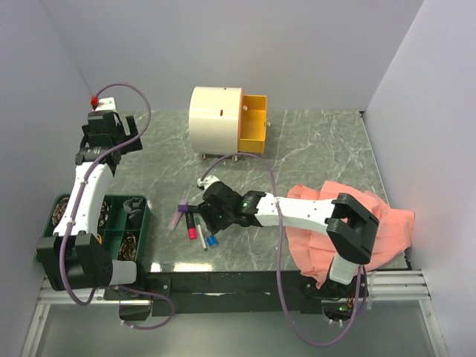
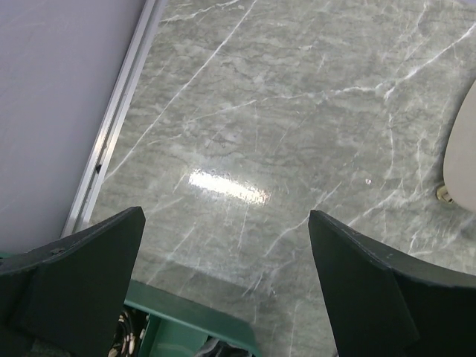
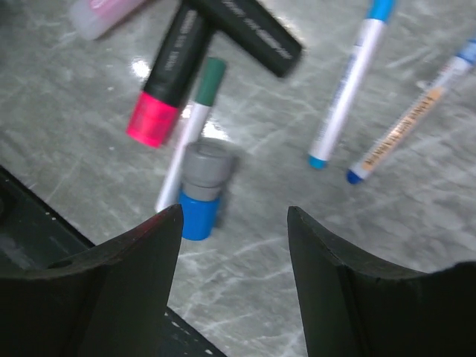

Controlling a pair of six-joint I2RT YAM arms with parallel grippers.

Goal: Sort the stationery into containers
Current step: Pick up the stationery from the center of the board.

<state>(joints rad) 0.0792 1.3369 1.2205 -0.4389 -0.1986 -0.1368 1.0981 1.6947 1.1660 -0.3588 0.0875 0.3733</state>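
Right gripper (image 3: 234, 223) released, nothing held, hovering over the black-and-pink marker (image 3: 169, 78) and blue-grey cap (image 3: 202, 186), frame centre. Left gripper (image 2: 227, 223) released, upper left, over the bench (image 2: 282, 111).

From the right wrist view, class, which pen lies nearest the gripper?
The stubby grey marker with a blue end, ahead of the right gripper; the others lie farther.

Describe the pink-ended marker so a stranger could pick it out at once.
On the marble table, in front of the cream drum cabinet, a cluster of pens lies just ahead of the right gripper. The marker is a thick black one in that cluster. Only it has a bright pink end; its neighbours are thin white pens and a black marker with a purple end.
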